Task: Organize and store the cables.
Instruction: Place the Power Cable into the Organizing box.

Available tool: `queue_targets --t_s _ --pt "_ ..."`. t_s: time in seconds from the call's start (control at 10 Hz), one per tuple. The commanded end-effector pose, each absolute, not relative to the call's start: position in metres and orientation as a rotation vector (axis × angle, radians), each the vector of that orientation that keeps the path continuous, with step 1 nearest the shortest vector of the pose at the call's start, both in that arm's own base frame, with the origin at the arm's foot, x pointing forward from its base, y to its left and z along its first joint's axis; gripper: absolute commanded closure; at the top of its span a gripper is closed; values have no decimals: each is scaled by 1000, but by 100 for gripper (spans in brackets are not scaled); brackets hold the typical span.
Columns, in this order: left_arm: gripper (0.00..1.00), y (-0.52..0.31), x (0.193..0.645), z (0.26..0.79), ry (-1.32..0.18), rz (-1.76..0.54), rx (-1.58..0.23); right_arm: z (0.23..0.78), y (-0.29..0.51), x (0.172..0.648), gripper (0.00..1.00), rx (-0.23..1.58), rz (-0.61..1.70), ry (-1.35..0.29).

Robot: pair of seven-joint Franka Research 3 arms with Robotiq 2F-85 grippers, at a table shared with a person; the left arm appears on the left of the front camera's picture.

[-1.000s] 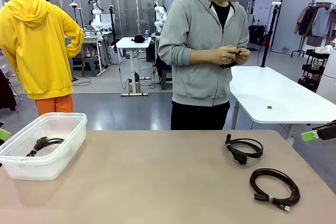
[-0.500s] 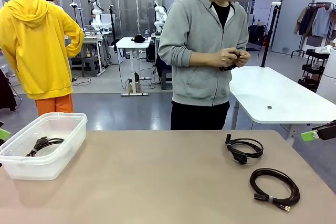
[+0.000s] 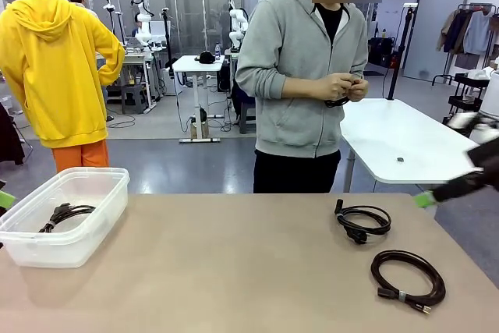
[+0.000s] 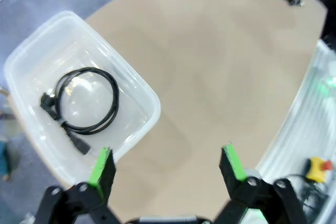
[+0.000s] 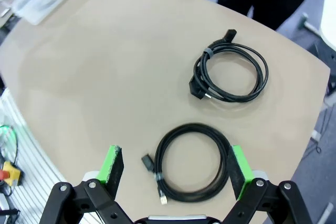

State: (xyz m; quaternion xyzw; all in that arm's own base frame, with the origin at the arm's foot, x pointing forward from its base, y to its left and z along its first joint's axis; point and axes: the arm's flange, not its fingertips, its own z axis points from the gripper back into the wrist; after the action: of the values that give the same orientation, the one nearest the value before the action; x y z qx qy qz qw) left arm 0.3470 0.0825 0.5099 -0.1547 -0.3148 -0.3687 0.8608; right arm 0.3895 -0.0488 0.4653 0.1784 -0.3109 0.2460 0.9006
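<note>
Two coiled black cables lie on the table's right side: one with a plug [image 3: 357, 235] farther back, and one bound by a small tie [image 3: 401, 295] nearer the front. In the right wrist view my right gripper [image 5: 174, 165] hangs open above the nearer cable [image 5: 191, 127], with the farther cable [image 5: 262, 74] beyond it. From the front its green pad [image 3: 425, 199] shows blurred at the right edge. A third cable [image 4: 86, 100] lies coiled inside the clear plastic container [image 4: 149, 95]. My left gripper [image 4: 167, 165] is open above the container's near corner.
The container [image 3: 93, 228] stands at the table's left end. A person in a grey hoodie stands at the far side, both hands [image 3: 343, 87] busy with a small dark thing. A white table [image 3: 405, 146] stands behind on the right.
My right gripper has swung in from the right edge toward the table and shows blurred. The person's hands have shifted slightly. The cables and container lie as before.
</note>
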Motion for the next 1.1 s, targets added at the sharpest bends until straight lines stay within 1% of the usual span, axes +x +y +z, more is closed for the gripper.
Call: queue_targets --t_s 0.0,0.3,0.4,0.7,1.0 --pt "0 81 350 512 -652 -763 -306 473 -10 459 0 245 424 -482" --pt "0 81 350 512 -652 -763 -306 461 47 538 0 123 404 -336" --pt "0 81 350 512 -652 -763 -306 455 59 558 0 124 393 -280" --pt "0 81 350 512 -652 -763 -306 431 71 597 0 126 345 -149" --pt "0 81 350 512 -652 -763 -306 393 90 620 0 75 314 -44"
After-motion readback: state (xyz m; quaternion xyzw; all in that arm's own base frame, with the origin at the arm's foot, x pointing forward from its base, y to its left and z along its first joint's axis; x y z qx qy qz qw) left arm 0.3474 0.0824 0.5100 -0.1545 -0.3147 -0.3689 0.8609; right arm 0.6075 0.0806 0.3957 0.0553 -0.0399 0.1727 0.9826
